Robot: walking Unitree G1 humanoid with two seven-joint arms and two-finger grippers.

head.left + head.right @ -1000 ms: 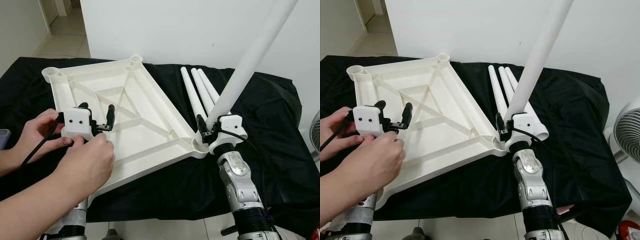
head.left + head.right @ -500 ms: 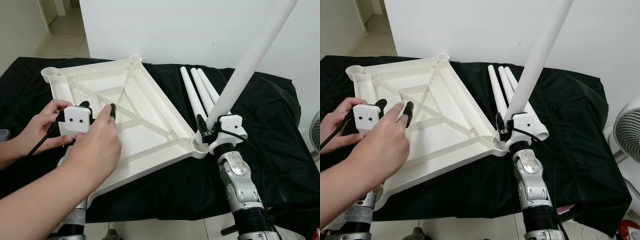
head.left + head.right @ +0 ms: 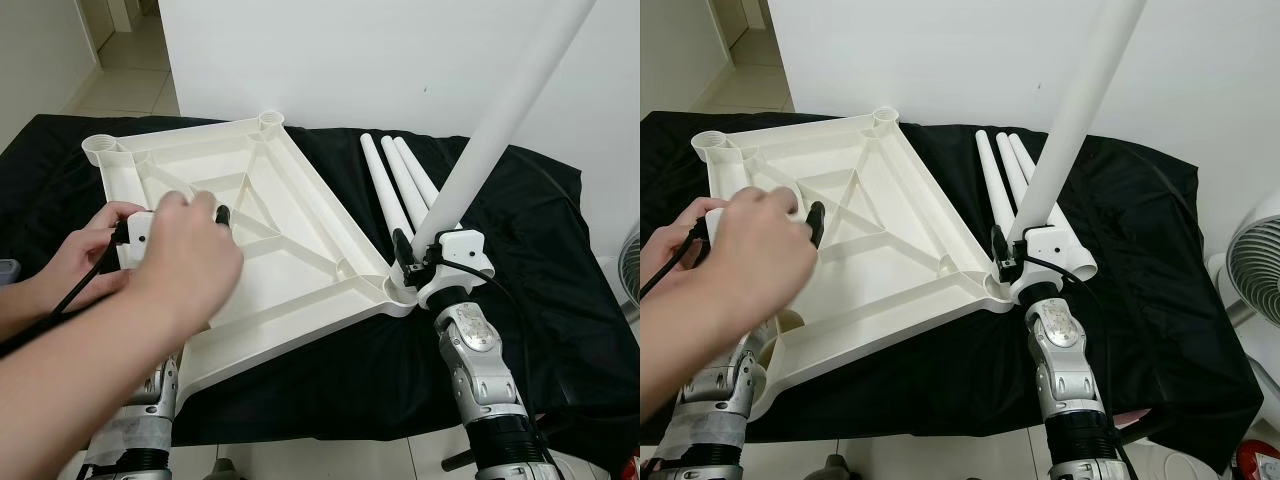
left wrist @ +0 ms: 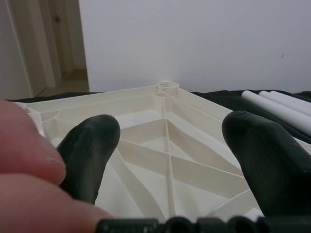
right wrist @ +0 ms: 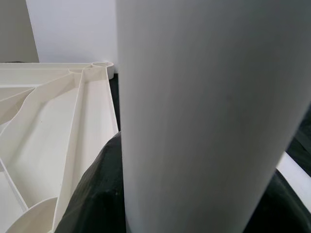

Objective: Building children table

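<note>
On the black cloth (image 3: 330, 370) lay one upturned tabletop (image 3: 280, 240), hollow and ribbed, surely light and stiff; three spare legs (image 3: 400, 180) lay beside it. Along the left wrist, the left gripper (image 4: 170, 160) stood spread, a person's hand (image 3: 185, 260) covering it. Along the right, the right gripper (image 3: 418, 258) pinched a fourth leg (image 3: 500, 120), smooth, best held low.

The left gripper (image 4: 170, 145) fingers spread over the ribbed tabletop (image 4: 160, 121), a person's fingers (image 4: 29, 160) beside them.
</note>
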